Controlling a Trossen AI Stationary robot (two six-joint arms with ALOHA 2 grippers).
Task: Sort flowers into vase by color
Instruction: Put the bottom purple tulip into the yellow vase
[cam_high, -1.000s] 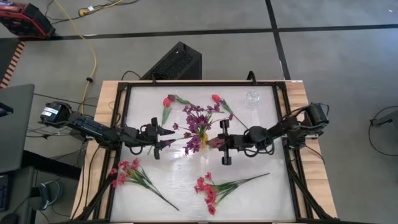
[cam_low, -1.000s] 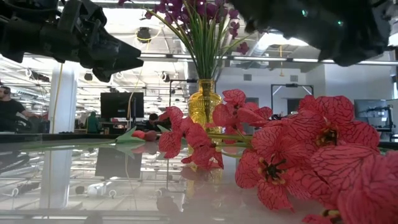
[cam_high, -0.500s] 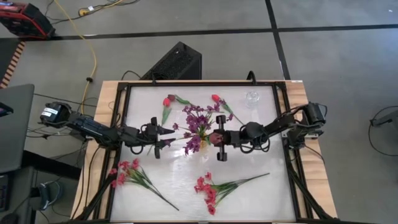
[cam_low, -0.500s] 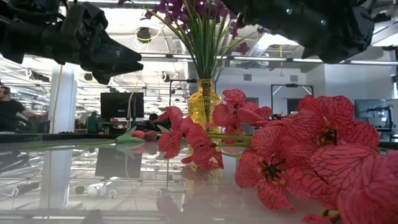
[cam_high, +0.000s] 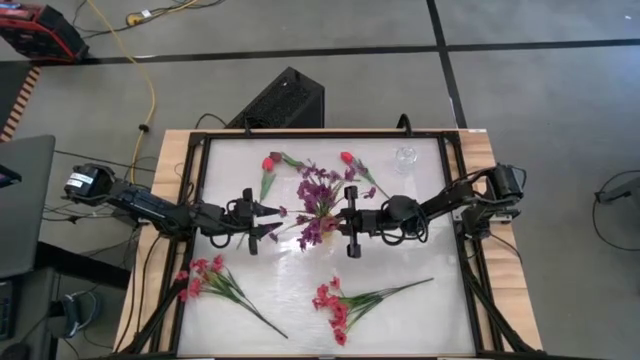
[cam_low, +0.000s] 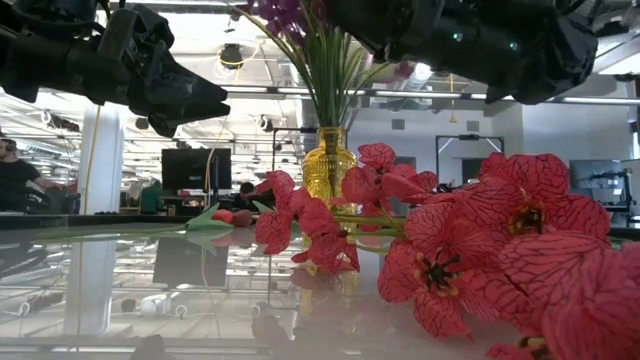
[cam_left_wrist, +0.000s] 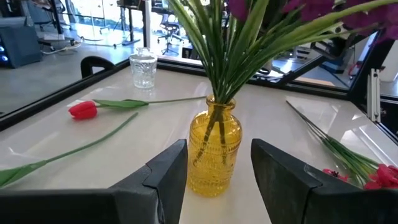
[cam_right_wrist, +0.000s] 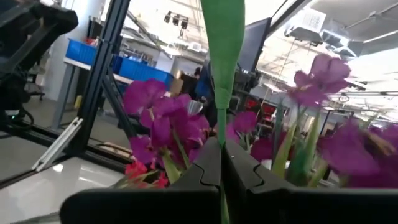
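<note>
A yellow glass vase (cam_high: 323, 216) stands mid-table with a bunch of purple flowers (cam_high: 318, 190) in it; it also shows in the low view (cam_low: 328, 165) and the left wrist view (cam_left_wrist: 215, 152). My right gripper (cam_high: 340, 221) is just right of the vase, up among the purple blooms (cam_right_wrist: 155, 115), shut on a green stem. My left gripper (cam_high: 275, 221) hovers open to the vase's left, a little short of it; its fingers (cam_left_wrist: 171, 171) frame the vase in the left wrist view. Three red tulips (cam_high: 268, 163) (cam_high: 347, 158) and two red-pink sprigs (cam_high: 205, 280) (cam_high: 335, 305) lie flat on the table. My right gripper pinches a thin green stem (cam_right_wrist: 222, 118) between its two shut fingers (cam_right_wrist: 205, 168). It comes level from the table's right, with the fingers lying across the stem. The stem is lifted clear of the table beside the vase's purple blooms; its ends are out of frame.
A small clear glass vase (cam_high: 405, 158) stands near the far right corner, seen also in the left wrist view (cam_left_wrist: 143, 67). A black frame (cam_high: 195, 180) runs round the white tabletop. Large red-pink blooms (cam_low: 500, 250) fill the low view's near right.
My right gripper has moved toward the table's left, closing on the vase with its stem, and now sits against the purple bunch. My left gripper has stayed put.
</note>
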